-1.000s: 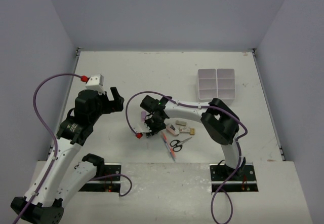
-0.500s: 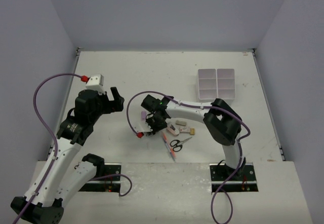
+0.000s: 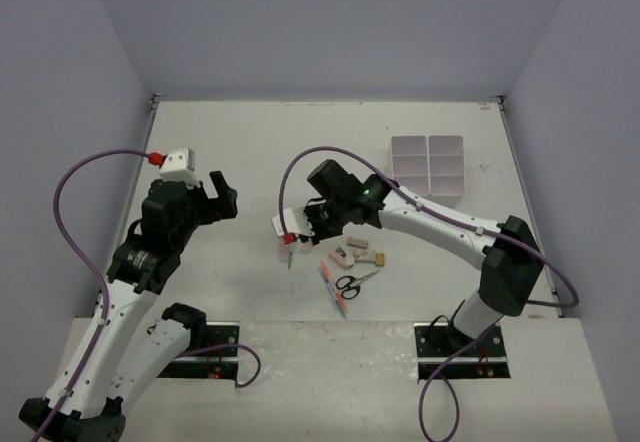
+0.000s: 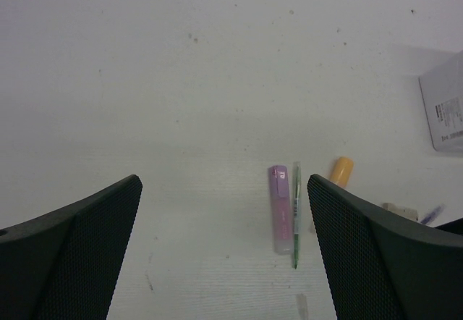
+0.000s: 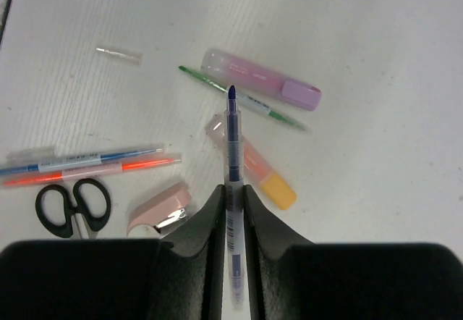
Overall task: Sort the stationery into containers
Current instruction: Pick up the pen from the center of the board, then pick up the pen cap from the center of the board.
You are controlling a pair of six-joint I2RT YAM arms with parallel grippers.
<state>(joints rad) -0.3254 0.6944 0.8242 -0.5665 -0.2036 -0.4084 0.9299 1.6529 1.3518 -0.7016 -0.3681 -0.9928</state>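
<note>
Hanging the left gripper (image 4: 223, 182) above the white table (image 3: 250, 142), with jaws spread wide and gripping nothing. Looking down from it onto a lilac plastic highlighter (image 4: 279, 208) and a thin green pen (image 4: 295, 215), lying side by side, very close.

Pinching a thin clear-barrelled pen (image 5: 231, 146) with a dark blue tip in the narrowed jaws of the right gripper (image 5: 231, 193), above the lilac highlighter and a stubby orange-peach highlighter (image 5: 255, 166). Noticing dark print on the clear barrel and faint marks on the lilac body, both too small for reading.

Finding further right, flat on the table, a thin blue pen with a white label (image 5: 87, 158), unreadable, touching a thin red pen (image 5: 94, 169). Finding near them a small pink stapler (image 3: 342, 255), black-handled scissors (image 3: 348, 284), a small white eraser (image 3: 357, 241) and a small tan eraser (image 3: 372, 258).

Reaching last, well apart at the far right, the white plastic organiser box (image 3: 430, 167), divided into compartments.
</note>
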